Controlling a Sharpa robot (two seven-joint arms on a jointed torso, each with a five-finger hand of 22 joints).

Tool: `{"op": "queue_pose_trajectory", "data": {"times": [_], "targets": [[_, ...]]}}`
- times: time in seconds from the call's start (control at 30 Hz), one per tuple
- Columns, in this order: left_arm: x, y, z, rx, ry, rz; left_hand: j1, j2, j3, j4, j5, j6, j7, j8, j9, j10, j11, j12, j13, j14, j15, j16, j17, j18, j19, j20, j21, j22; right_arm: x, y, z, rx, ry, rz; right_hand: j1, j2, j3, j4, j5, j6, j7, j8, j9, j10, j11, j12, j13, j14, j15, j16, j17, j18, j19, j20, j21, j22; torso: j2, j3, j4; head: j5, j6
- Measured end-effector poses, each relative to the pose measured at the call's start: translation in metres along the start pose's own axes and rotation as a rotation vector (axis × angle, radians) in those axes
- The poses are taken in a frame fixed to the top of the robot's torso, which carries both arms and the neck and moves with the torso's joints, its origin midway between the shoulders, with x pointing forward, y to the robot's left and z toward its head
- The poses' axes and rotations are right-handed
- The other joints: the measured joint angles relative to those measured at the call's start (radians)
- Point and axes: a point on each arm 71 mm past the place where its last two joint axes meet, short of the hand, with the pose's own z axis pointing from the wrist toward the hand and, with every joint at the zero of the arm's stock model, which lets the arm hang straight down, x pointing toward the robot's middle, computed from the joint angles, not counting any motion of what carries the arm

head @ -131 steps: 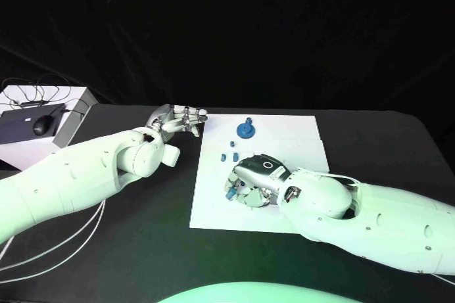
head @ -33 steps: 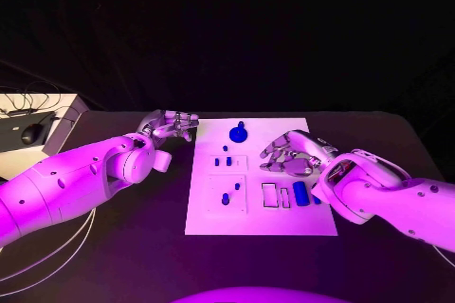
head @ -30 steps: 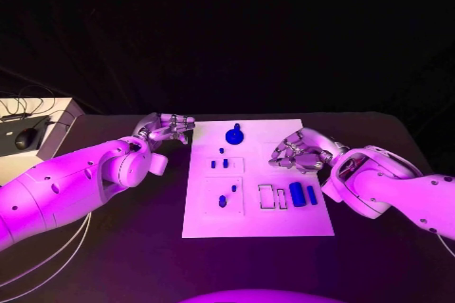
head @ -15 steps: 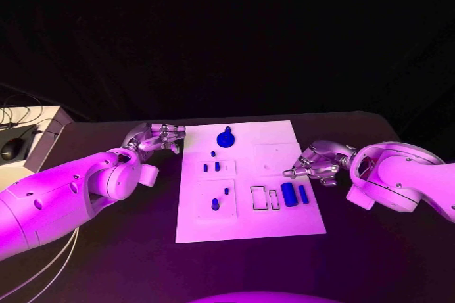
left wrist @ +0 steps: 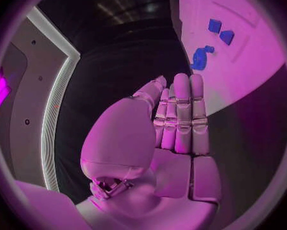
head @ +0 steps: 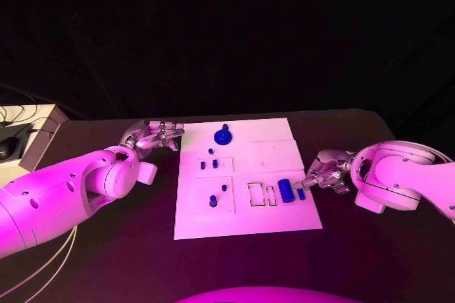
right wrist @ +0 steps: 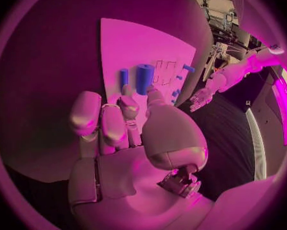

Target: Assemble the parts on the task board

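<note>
The white task board (head: 248, 214) lies mid-table. On it are a round blue part with a knob (head: 223, 135), small blue pieces (head: 210, 163), two pieces on a square plate (head: 214, 199), a blue cylinder (head: 285, 188) and a slim blue bar (head: 300, 192). My right hand (head: 325, 178) sits at the board's right edge beside the slim bar, fingers loosely bent, holding nothing. In the right wrist view its fingertips (right wrist: 127, 103) point at the cylinder (right wrist: 143, 77). My left hand (head: 152, 137) hovers off the board's far left corner, fingers straight (left wrist: 181, 117) and holding nothing.
A white box with a dark device and a mouse (head: 17, 144) stands at the table's left edge. White cables (head: 52, 254) trail under my left arm. Bare black table surrounds the board.
My right hand has drawn back from over the board to its right edge. The whole picture has shifted, so the camera moved. My left hand keeps its place by the far left corner.
</note>
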Motion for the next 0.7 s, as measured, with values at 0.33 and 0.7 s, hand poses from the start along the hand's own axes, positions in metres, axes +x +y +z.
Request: {"op": "queue_pose_trajectory", "data": {"times": [0.33, 0.7], "targets": [[-0.001, 0.0, 0.0, -0.001, -0.002, 0.0, 0.0, 0.0, 0.0, 0.0, 0.0, 0.0, 0.0, 0.0, 0.0, 0.0, 0.0, 0.0, 0.0, 0.0, 0.0, 0.0, 0.0, 0.0, 0.0, 0.0, 0.0, 0.0, 0.013, 0.017, 0.001, 0.008, 0.019, -0.05, -0.033, -0.027, 0.002, 0.065, -0.006, 0.0, -0.001, 0.0, 0.081, 0.004, -0.004, 0.0, 0.015, 0.0, 0.0, 0.004, 0.008, 0.0, 0.0, 0.0, 0.026, 0.0, 0.001, -0.0001, 0.0006, 0.003, -0.005], [-0.002, 0.0, -0.001, -0.003, -0.005, 0.001, 0.0, 0.0, 0.0, 0.0, 0.0, 0.0, 0.0, 0.0, 0.0, 0.0, 0.0, 0.0, 0.0, 0.0, 0.0, 0.0, 0.0, 0.0, 0.0, 0.0, 0.0, -0.001, 0.022, 0.025, 0.005, 0.005, 0.022, -0.081, -0.038, -0.033, 0.006, 0.077, -0.006, -0.003, -0.004, 0.0, 0.124, 0.007, -0.007, 0.0, 0.018, 0.004, -0.004, 0.007, 0.01, 0.0, 0.0, 0.0, 0.03, 0.001, 0.001, 0.0005, 0.0001, 0.005, -0.011]]}}
